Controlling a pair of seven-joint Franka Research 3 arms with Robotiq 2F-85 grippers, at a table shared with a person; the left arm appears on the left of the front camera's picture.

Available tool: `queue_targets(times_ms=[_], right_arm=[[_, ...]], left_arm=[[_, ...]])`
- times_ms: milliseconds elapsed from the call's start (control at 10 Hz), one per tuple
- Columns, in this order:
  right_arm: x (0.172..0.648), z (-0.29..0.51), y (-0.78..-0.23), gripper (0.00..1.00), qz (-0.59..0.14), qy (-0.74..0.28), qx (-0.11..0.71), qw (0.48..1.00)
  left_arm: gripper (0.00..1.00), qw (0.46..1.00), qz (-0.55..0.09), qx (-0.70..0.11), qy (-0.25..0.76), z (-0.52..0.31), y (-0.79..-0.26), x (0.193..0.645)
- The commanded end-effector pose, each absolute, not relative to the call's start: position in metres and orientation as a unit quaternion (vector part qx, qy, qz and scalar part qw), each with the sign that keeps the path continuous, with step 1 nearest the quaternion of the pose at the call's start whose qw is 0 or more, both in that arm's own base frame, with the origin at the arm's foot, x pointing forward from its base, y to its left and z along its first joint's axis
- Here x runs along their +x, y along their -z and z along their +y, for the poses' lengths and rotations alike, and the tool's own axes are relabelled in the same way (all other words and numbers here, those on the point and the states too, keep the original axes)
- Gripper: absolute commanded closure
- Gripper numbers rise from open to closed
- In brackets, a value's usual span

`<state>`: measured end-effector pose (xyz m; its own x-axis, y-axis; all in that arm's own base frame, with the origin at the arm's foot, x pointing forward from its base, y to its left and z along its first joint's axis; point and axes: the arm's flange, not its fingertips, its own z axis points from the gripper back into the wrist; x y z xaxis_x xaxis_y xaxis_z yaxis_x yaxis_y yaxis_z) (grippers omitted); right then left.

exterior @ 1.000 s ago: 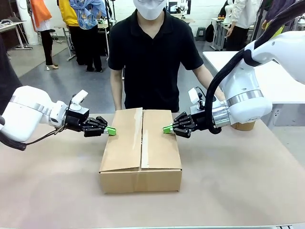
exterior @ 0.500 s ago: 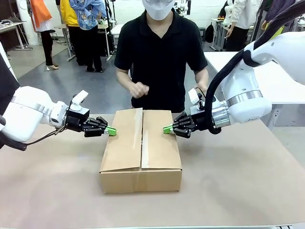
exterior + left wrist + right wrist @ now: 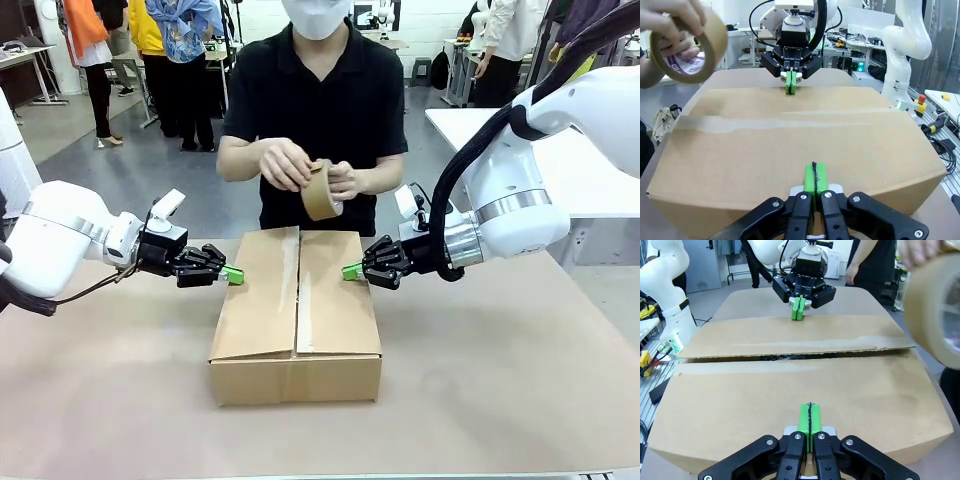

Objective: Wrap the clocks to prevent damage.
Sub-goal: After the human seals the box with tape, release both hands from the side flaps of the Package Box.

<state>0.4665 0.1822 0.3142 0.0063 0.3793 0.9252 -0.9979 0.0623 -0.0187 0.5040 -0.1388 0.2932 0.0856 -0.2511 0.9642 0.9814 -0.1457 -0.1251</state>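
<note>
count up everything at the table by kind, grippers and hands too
cardboard box: 1
tape roll: 1
grippers, both shut: 2 (left gripper, right gripper)
person's hands, holding the tape roll: 2
total: 6

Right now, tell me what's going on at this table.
The left gripper and right gripper, both shut, rest their tips on the top flaps of a cardboard box from opposite sides, apparently holding them down. Across the table, a person holds a roll of brown packing tape in both hands above the box's far end. The centre seam is not taped shut yet.
</note>
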Motion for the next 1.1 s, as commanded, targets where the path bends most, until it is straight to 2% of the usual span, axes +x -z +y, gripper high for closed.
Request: queue_targets(times_ms=[0, 1000], right_arm=[[0.4665, 0.1837, -0.3106, 0.99, -0.409, -0.566, 0.376, 0.609], [0.4665, 0.1837, -0.3106, 0.99, -0.409, -0.566, 0.376, 0.609]], left_arm=[[0.99, 0.542, -0.364, -0.500, 0.569, -0.1397, -0.2916, 0.5028], [0.99, 0.542, -0.364, -0.500, 0.569, -0.1397, -0.2916, 0.5028]])
